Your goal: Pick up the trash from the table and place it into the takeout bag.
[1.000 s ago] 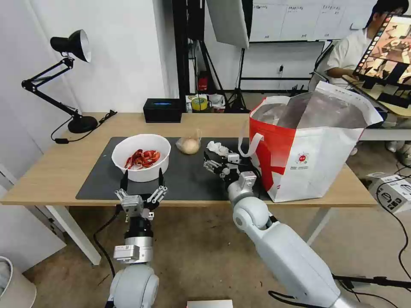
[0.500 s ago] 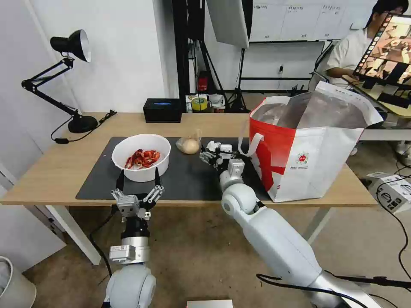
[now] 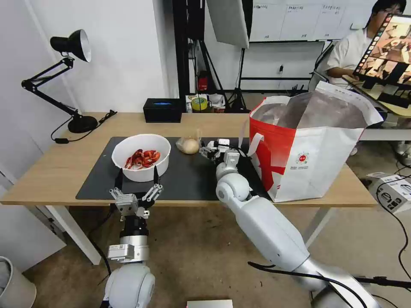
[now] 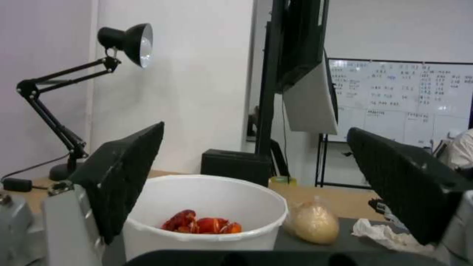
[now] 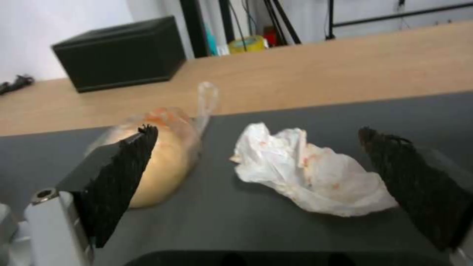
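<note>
From where the head camera looks, the right gripper is reaching low over the mat, spread open with nothing in it, right by the tissue and just short of the bun. The bag stands beside it on the table, mouth gaping. The left gripper hangs at the near table edge in front of the bowl, also spread wide and empty. In the left wrist view both pads frame the bowl with the shells showing, bun off to the side (looks parked to me). Right wrist view is the good one: the tissue sits between the two open fingers, nearer the far one, and the bun is pressed up behind the near finger. I'd guess the tissue is the target, so shift a touch away from the bun, drop until the tips nearly graze the mat, then close slowly; it's soft and could slip out.
</note>
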{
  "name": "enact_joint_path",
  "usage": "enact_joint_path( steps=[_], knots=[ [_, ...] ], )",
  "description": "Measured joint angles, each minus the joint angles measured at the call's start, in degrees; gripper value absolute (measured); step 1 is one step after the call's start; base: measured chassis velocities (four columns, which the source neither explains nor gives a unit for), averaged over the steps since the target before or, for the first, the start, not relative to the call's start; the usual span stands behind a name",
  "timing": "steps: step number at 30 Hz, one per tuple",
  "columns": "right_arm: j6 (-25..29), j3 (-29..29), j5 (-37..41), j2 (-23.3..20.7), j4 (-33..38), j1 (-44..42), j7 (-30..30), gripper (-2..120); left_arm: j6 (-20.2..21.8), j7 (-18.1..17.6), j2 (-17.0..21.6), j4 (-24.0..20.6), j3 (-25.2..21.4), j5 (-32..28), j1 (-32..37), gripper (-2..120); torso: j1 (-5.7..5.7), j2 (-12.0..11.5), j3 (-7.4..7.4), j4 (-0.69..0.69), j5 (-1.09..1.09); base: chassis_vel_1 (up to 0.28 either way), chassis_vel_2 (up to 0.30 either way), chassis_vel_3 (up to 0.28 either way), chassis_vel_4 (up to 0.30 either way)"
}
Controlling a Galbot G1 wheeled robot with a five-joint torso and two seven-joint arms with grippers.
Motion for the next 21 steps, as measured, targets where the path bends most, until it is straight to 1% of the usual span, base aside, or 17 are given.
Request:
enact_joint_path(
  steps=[13, 21],
  knots=[
    [0.2, 1.9, 0.8, 1.9, -7.8, 3.0, -1.1, 100, -0.1, 0.0, 0.1, 0.5, -0.2, -0.5, -0.2, 100, 0.0, 0.0, 0.0, 0.0, 0.0, 0.0, 0.0, 0.0, 0.0],
    [0.3, 2.0, 1.2, 2.0, -10.2, 4.4, -1.9, 100, -0.1, 0.0, 0.1, 0.6, -0.1, -0.5, -0.3, 100, 0.0, 0.0, 0.0, 0.0, 0.0, 0.0, 0.0, 0.0, 0.0]
  ],
)
